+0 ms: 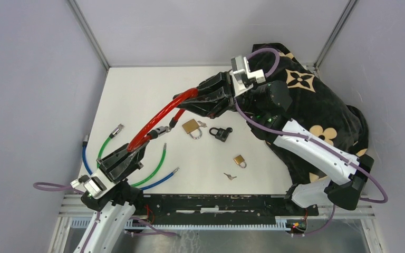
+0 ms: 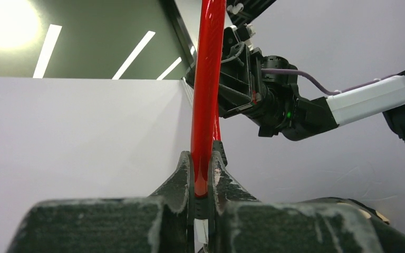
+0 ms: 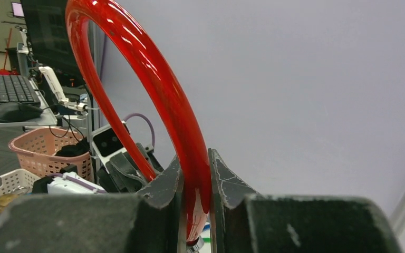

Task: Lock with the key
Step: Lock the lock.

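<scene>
Nearby, green cable [image 1: 158,163], blue cable [image 1: 162,178], black padlock [image 1: 220,133]

red cable [image 2: 208,79] cut off at top edge, small key [image 1: 230,176] indistinct

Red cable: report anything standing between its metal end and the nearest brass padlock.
Nothing visible. Only bare table lies between the metal end of the red cable and the brass padlock; left gripper and right gripper clamp the cable.
</scene>
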`<state>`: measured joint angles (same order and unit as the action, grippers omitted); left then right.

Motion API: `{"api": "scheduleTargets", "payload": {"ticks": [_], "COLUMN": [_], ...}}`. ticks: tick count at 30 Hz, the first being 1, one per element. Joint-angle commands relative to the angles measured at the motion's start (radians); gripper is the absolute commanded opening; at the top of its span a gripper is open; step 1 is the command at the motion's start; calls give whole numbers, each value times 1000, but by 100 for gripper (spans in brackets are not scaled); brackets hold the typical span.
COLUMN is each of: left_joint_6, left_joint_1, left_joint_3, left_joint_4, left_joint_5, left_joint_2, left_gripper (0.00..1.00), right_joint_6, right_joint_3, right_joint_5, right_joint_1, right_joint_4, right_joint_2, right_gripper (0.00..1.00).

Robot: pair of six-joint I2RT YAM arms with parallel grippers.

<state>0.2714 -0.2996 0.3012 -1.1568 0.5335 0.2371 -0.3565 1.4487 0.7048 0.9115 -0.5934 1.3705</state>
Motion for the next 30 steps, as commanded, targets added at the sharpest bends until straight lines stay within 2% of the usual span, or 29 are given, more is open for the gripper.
{"api": "scheduleTargets", "payload": {"ticks": [1, 20, 30], "left_joint_6": [76, 33, -28], "left_joint_1": [5, 4, 5], "left_joint_3": [21, 4, -10], "left_joint_4": [-143, -146, -142], "left_joint_5": [40, 58, 60], "left_joint_2": [37, 34, 31], "left_gripper": [2, 2, 2], "right_joint_6": [-60, -63, -75], "right_joint_3": [9, 93, 77], "right_joint_5": [-78, -89, -85], "right_joint_1": [41, 78, 78], "right_joint_4": [-158, -192, -198], "right_joint_2": [-12, 103, 70], "right_gripper": [0, 0, 0]}}
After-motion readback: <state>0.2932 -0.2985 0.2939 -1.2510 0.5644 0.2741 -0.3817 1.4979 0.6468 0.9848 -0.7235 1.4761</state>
